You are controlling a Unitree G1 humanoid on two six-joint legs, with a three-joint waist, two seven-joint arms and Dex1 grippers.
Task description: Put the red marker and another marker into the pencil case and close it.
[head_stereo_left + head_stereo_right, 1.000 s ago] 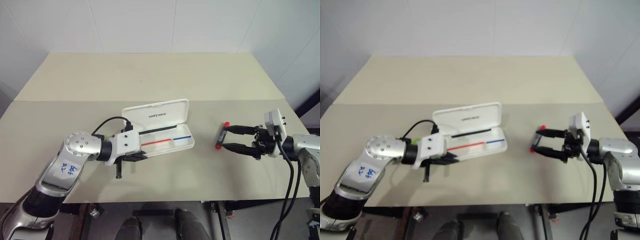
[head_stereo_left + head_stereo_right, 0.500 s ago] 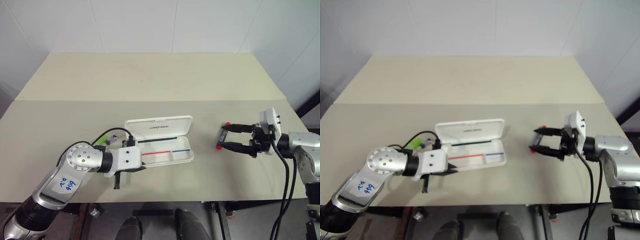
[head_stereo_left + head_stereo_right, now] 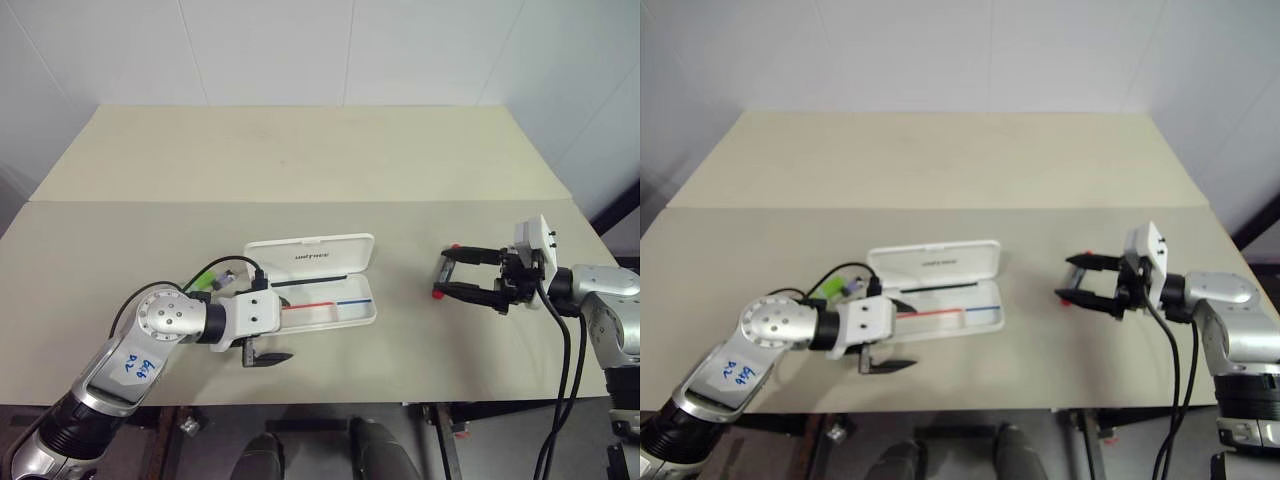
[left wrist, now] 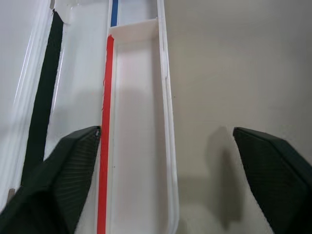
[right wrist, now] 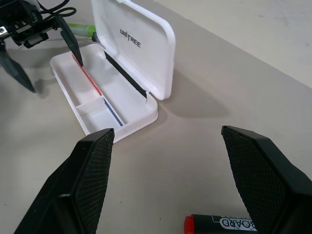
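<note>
Pencil case (image 3: 325, 300): lying open near the middle of the worktop (image 3: 300, 160), lid standing up along the far side, tray facing up with a red and a blue stripe inside.
Left gripper (image 3: 268, 332): hovering at the case's left end, released, fingers spread wide; one finger is reaching over the tray by the red stripe, the other is sitting off the near edge above the bare worktop. Nothing between them.
Green marker (image 3: 208, 282): lying on the worktop just left of the case, behind the left gripper, partly hidden by a black cable.
Red marker (image 3: 442, 272): lying on the worktop well right of the case, outside it.
Right gripper (image 3: 452, 272): hanging wide open above the red marker, fingers not yet around it; no contact.
</note>
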